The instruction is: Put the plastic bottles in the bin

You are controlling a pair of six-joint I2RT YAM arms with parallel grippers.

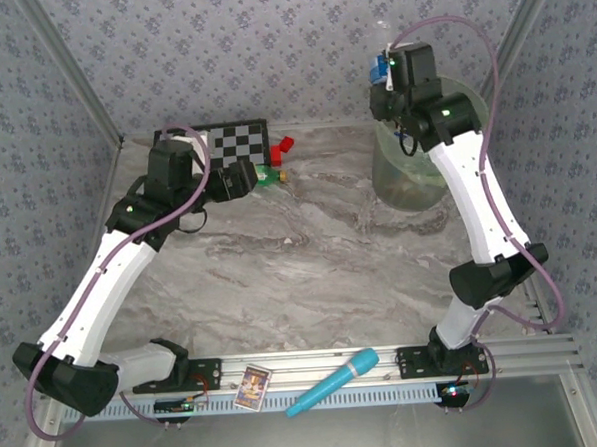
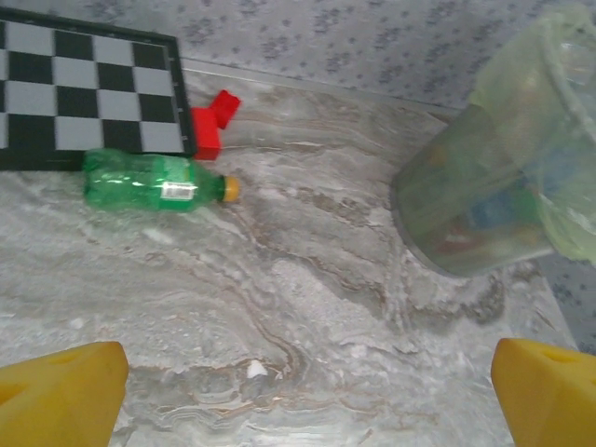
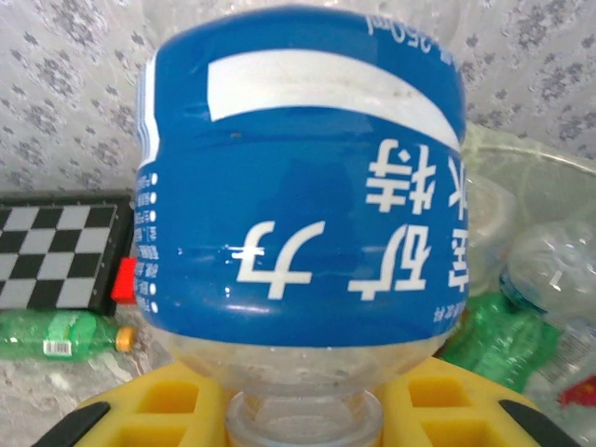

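Observation:
My right gripper (image 3: 303,419) is shut on the neck of a clear plastic bottle (image 3: 303,205) with a blue label. In the top view it (image 1: 383,79) holds that bottle (image 1: 377,67) above the far rim of the bin (image 1: 411,168). Inside the bin (image 3: 535,166) lie several bottles, clear (image 3: 549,270) and green (image 3: 503,345). A green bottle (image 2: 154,182) with an orange cap lies on its side by the checkerboard. My left gripper (image 2: 307,410) hangs open over bare table near it, yellow fingertips (image 2: 60,396) far apart; from above it (image 1: 244,178) sits just left of the bottle (image 1: 269,175).
A black-and-white checkerboard (image 1: 234,142) lies at the back of the table with a red block (image 1: 286,144) at its right corner. A turquoise microphone-shaped object (image 1: 335,382) and a small card (image 1: 253,386) rest on the front rail. Patterned walls close in the table.

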